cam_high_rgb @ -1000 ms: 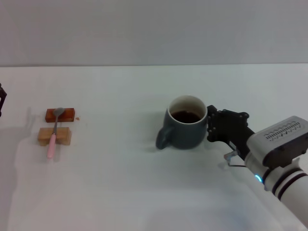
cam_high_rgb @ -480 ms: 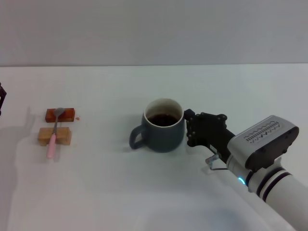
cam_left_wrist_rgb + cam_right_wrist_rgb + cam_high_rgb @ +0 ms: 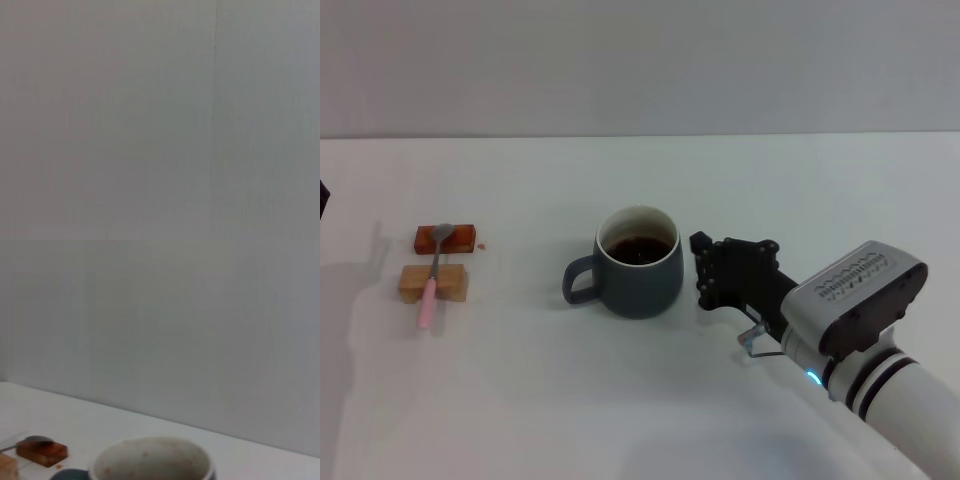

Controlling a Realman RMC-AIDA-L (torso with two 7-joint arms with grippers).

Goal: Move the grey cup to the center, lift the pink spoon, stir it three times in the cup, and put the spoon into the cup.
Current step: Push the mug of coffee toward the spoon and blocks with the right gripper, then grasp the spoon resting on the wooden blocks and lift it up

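Observation:
The grey cup [image 3: 638,268] stands upright near the middle of the white table, with dark liquid inside and its handle pointing to the robot's left. My right gripper [image 3: 700,271] sits just off the cup's right side, its black fingers closed and a narrow gap to the cup wall. The right wrist view shows the cup's pale rim [image 3: 152,460] close up. The pink spoon [image 3: 428,295] lies at the far left across two small blocks, its metal bowl [image 3: 35,439] resting on the reddish one. Only a dark sliver of my left gripper [image 3: 323,196] shows at the left edge.
A reddish-brown block [image 3: 445,238] and a tan block [image 3: 434,283] carry the spoon. The table's far edge meets a plain grey wall. The left wrist view shows nothing but grey wall.
The cup has moved leftward across the table with my right gripper beside it, from right of centre to the middle. A small gap now shows between gripper and cup. The spoon has not moved.

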